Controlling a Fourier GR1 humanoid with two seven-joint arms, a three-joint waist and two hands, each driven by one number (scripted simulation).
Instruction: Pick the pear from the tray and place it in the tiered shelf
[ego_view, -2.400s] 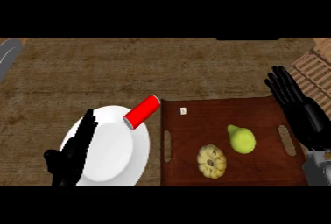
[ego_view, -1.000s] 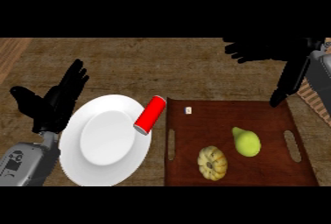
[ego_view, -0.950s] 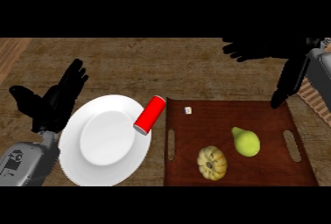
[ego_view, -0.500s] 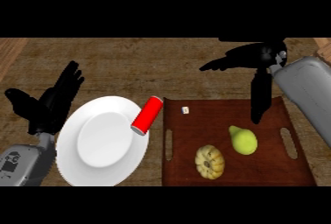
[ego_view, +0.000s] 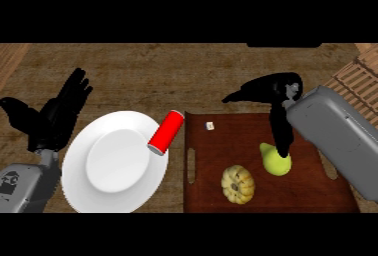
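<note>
Head view, landmark: dark brown rectangular wooden tray (ego_view: 214, 200), lying on the wood-grain worktop (ego_view: 162, 75).
Head view, task's thing: yellow-green pear (ego_view: 276, 161), inside the tray toward its right side; its long axis runs roughly from the tray's far edge toward the near edge, narrow end farther away.
Head view, right hand: black right hand (ego_view: 275, 100) on its grey forearm hangs over the tray's far right part; the thumb reaches down and its tip overlaps the upper right of the pear's wide body, while the fingers point left, away from the fruit. Nothing is enclosed; the fingers are spread, not curled round the pear.
Head view, deciding relation: the pear lies directly below and slightly nearer than the right hand's thumb tip, so the closing move is judged to be a short descent and wrap; the right hand is by far the nearer.
Head view, left hand: black left hand (ego_view: 52, 117) rests well left of the tray, fingers straight and upward, holding nothing.
Head view, tray contents: the pear; a pale yellow ribbed squash (ego_view: 238, 184) just left of it; a small white cube (ego_view: 210, 126) near the far edge.
Head view, beside the tray: round white plate (ego_view: 114, 162) left of the tray; red cylindrical can (ego_view: 166, 133) lying tilted between plate and tray, overlapping the plate's rim.
Head view, destination: slatted wooden tiered shelf (ego_view: 358, 82), beyond the tray's far right corner, partly seen.
</note>
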